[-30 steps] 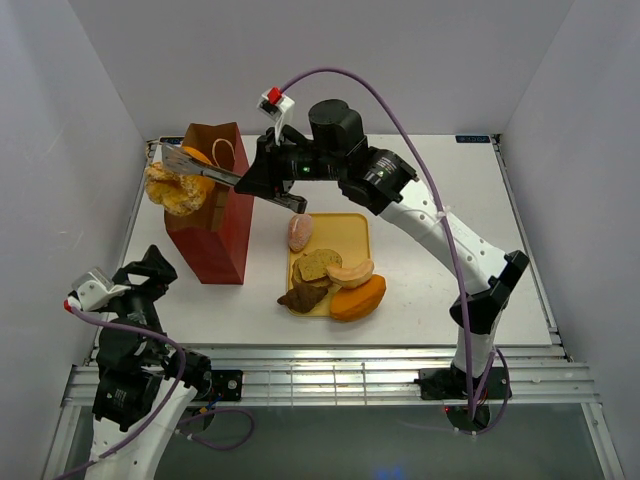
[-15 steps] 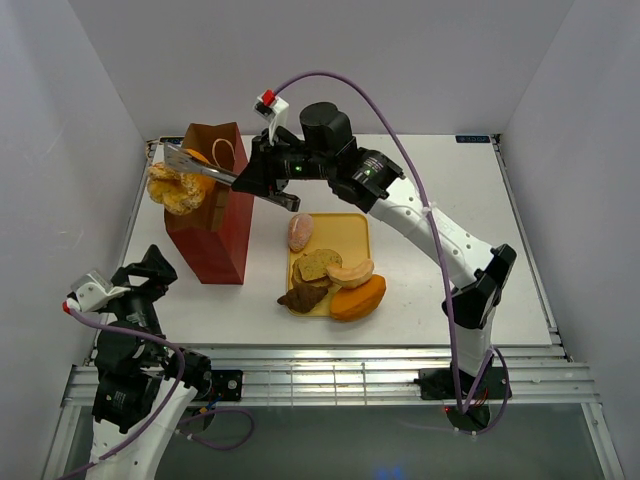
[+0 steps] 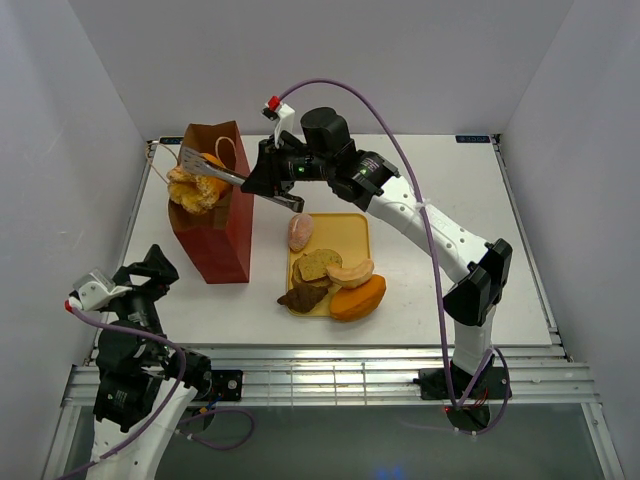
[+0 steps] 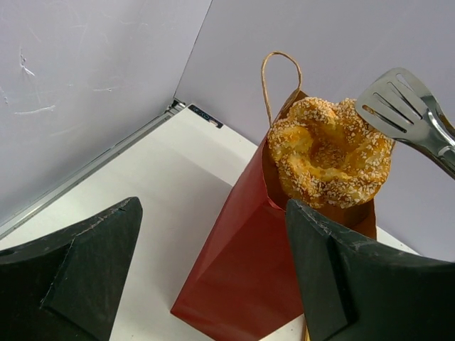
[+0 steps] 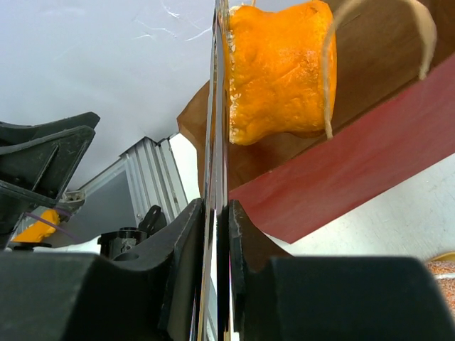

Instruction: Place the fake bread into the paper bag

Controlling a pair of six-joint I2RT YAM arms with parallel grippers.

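Observation:
The paper bag (image 3: 215, 235) stands upright at the left of the table. My right gripper (image 3: 262, 180) is shut on silver tongs (image 3: 215, 170), which pinch a seeded golden bun (image 3: 195, 187) just over the bag's open mouth. The left wrist view shows the bun (image 4: 329, 153) at the bag's (image 4: 256, 270) top edge under the tongs (image 4: 405, 117). The right wrist view shows the bun's orange underside (image 5: 281, 71), the tongs (image 5: 217, 128) and the bag (image 5: 370, 163). My left gripper (image 3: 140, 275) is open and empty, near and left of the bag.
A yellow tray (image 3: 355, 225) right of the bag holds a pink roll (image 3: 299, 232), speckled slices (image 3: 318, 265), a tan roll (image 3: 350, 271), a brown croissant (image 3: 303, 297) and an orange loaf (image 3: 358, 298). White walls enclose the table.
The right arm has swung the tongs and bun rightward, from beyond the bag's left side to over its open mouth. The left arm has not moved.

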